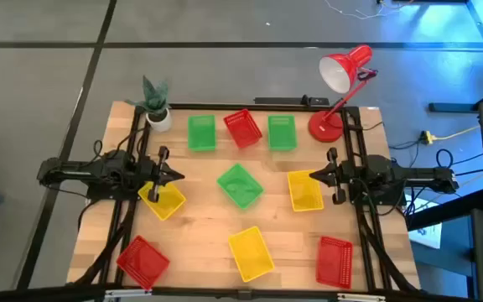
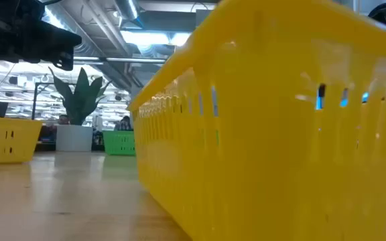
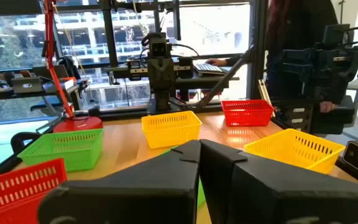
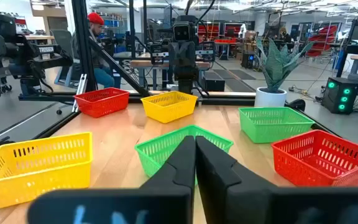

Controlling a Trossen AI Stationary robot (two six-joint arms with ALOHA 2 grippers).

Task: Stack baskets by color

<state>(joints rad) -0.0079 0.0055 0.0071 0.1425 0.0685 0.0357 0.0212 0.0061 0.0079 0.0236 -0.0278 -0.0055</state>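
Note:
Several mesh baskets rest flat on the wooden table, three of each colour. Along the far edge stand a green, a red and a green basket. A green one lies in the middle, with yellow ones to its left and right. Near the front lie a red, a yellow and a red basket. My left gripper is shut above the left yellow basket's far corner. My right gripper is shut above the right yellow basket's far end.
A potted plant stands at the far left corner and a red desk lamp at the far right. Dark frame rails run along both table sides. A person in a red cap sits beyond the table.

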